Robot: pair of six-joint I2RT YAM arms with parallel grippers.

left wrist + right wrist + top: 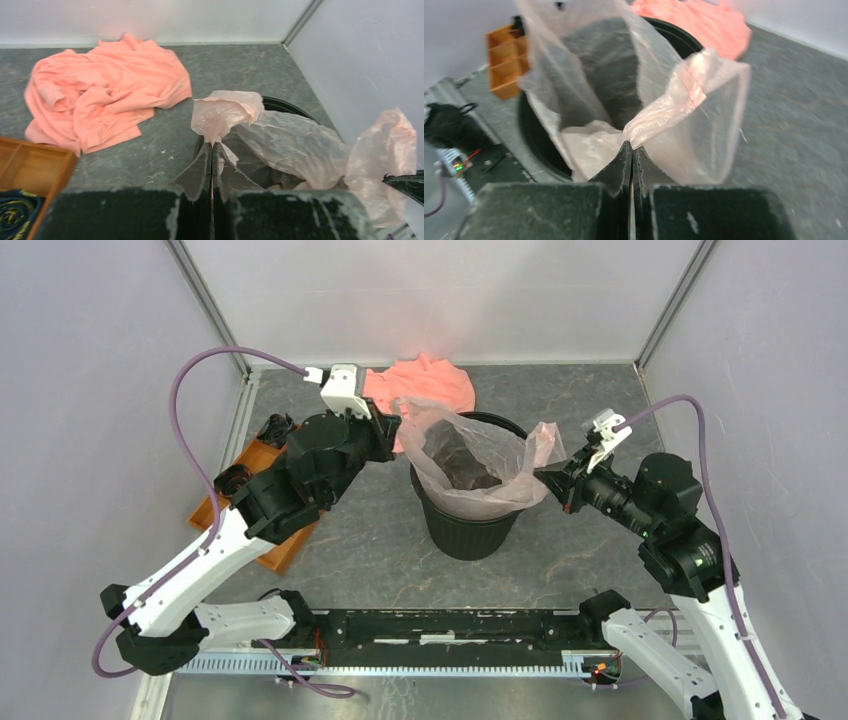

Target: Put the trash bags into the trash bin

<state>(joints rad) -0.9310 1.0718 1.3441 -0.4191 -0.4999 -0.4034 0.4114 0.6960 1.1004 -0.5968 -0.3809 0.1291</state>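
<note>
Pink trash bag [480,455], clamped by left gripper [400,425] (10 o'clock) and right gripper [545,477] (3 o'clock), is hung partly inside trash bin [470,530]; release pending.

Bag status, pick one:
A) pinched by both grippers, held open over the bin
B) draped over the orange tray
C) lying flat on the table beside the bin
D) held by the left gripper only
A: the left gripper and the right gripper are each shut on an edge of the trash bag, which is spread open over the trash bin.
</note>
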